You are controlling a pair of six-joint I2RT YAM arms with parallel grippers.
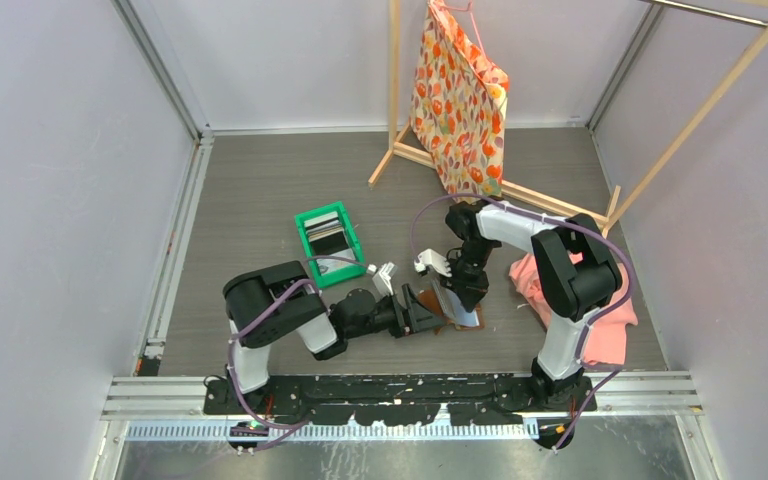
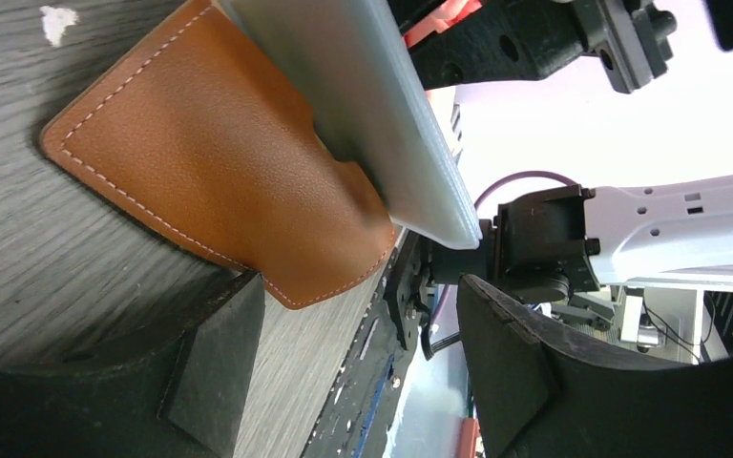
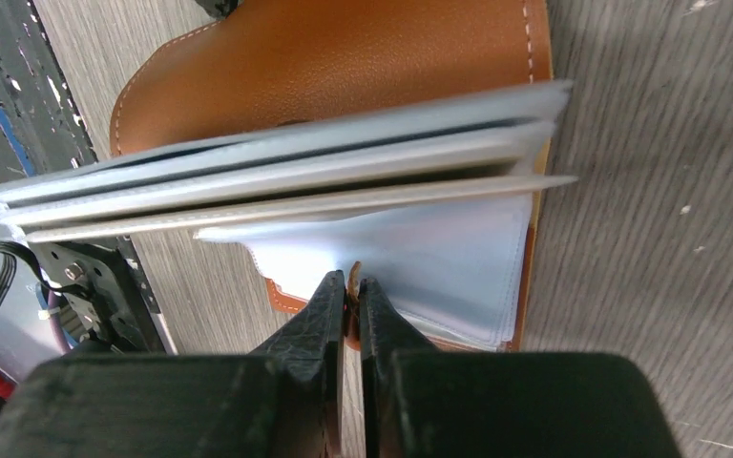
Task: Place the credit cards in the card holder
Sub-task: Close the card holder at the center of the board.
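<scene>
The card holder (image 1: 457, 306) lies open on the table, with a brown leather cover (image 3: 344, 67) and light-blue slot leaves (image 3: 296, 181) fanned out. My right gripper (image 3: 351, 286) is shut on the small brown snap tab at the holder's edge; from above it (image 1: 468, 290) hangs over the holder. My left gripper (image 2: 363, 367) is open and empty, low on the table just left of the holder's cover (image 2: 200, 162); in the top view it (image 1: 428, 318) points right at the holder. The credit cards (image 1: 325, 235) stand on edge in the green bin.
A green plastic bin (image 1: 305, 222) sits left of centre, behind the left arm. A pink cloth (image 1: 600, 325) lies at the right beside the right arm. A wooden rack (image 1: 395, 90) with a floral bag (image 1: 460, 100) stands at the back.
</scene>
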